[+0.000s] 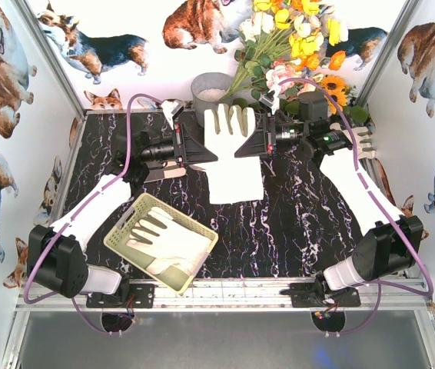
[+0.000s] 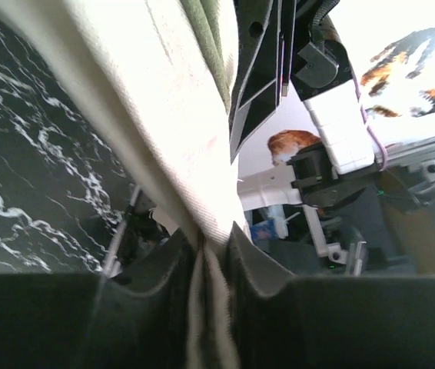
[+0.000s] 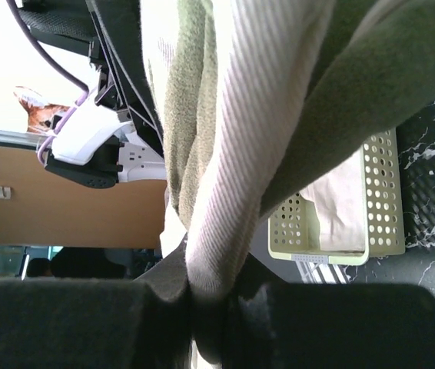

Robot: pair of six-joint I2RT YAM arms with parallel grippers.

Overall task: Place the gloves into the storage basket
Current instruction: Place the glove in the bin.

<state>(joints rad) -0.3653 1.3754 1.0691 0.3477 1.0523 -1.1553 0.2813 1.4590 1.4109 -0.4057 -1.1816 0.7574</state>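
A cream glove (image 1: 231,150) with grey patches hangs spread between both grippers over the back middle of the table, fingers pointing to the far side. My left gripper (image 1: 210,157) is shut on its left edge, and the left wrist view shows the fabric (image 2: 164,115) pinched between the pads (image 2: 206,257). My right gripper (image 1: 241,147) is shut on its right edge, with a ribbed fold (image 3: 256,138) squeezed in the jaws (image 3: 214,286). The pale yellow-green storage basket (image 1: 123,223) sits at the front left with gloves (image 1: 165,243) lying in it; the basket (image 3: 379,192) also shows in the right wrist view.
A grey metal bucket (image 1: 211,92) stands at the back middle beside a bunch of artificial flowers (image 1: 294,38). Another glove (image 1: 361,137) lies at the back right behind my right arm. Corgi-print walls close in the black marble table (image 1: 294,223).
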